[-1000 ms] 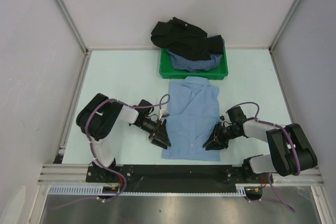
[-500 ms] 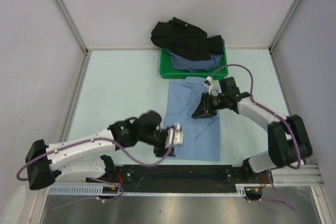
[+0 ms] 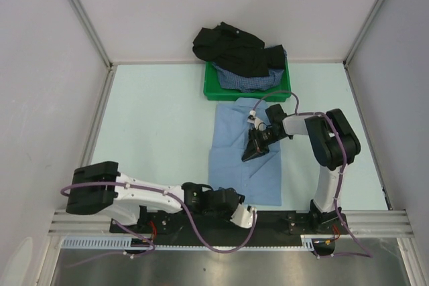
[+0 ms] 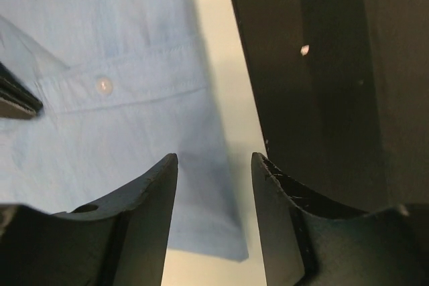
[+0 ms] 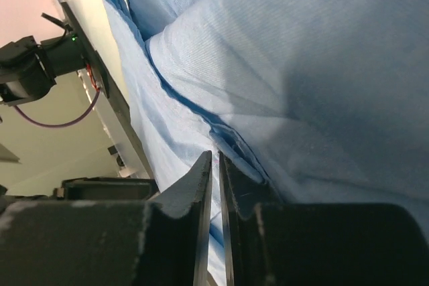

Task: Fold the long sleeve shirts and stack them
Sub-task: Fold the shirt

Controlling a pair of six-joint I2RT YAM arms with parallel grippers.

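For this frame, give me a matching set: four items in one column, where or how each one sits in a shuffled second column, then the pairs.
Items
1. light blue shirt
2. black shirt
3. checked shirt
4. left gripper

Place or state
A. inside the green tray, under another garment
B. jaws open, by a shirt's corner at the near table edge
C. spread flat on the table, right gripper on it
D. heaped on top, spilling over the tray's far rim

Pairs: 1-C, 2-D, 3-A, 4-B

Plain light blue shirt [image 3: 231, 149]; black shirt [image 3: 228, 45]; dark-blue fine-checked shirt [image 3: 244, 82]; green tray [image 3: 228, 94].
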